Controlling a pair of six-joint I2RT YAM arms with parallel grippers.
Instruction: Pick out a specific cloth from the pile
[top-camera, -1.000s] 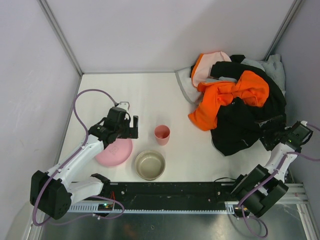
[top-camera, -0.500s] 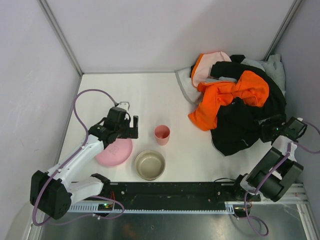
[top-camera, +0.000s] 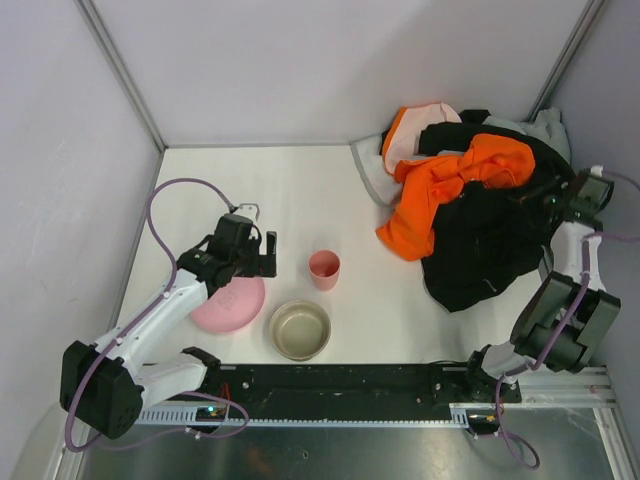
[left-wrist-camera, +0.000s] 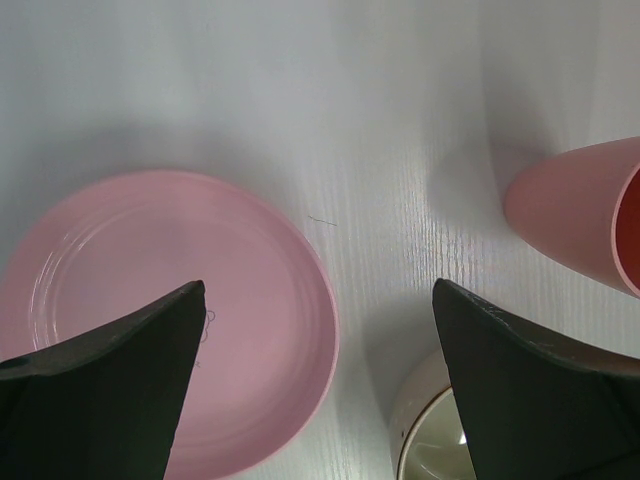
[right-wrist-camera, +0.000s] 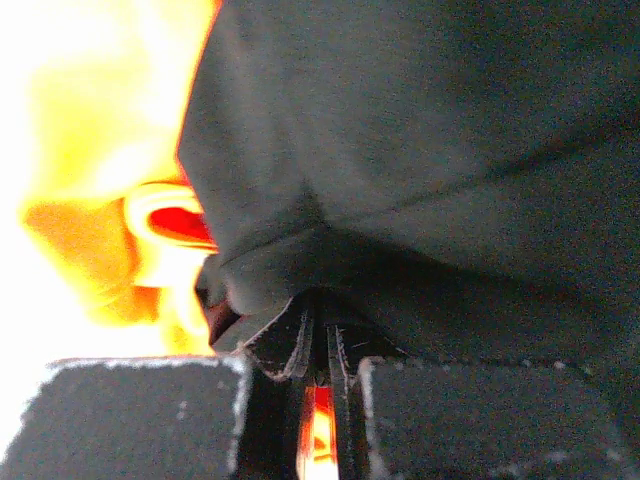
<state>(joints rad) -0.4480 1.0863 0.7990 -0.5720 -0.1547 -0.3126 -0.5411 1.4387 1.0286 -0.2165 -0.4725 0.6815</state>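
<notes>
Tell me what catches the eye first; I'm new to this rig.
The bright orange garment blazes in the pile at the far right corner. The right gripper is shut on a fold of black cloth there. At near left, the open left gripper hovers over a pink plate.

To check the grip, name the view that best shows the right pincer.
Right wrist: right pincer close up, shut on a fold of black cloth. Top external shows it small at the pile's edge; left wrist shows none of it.
</notes>
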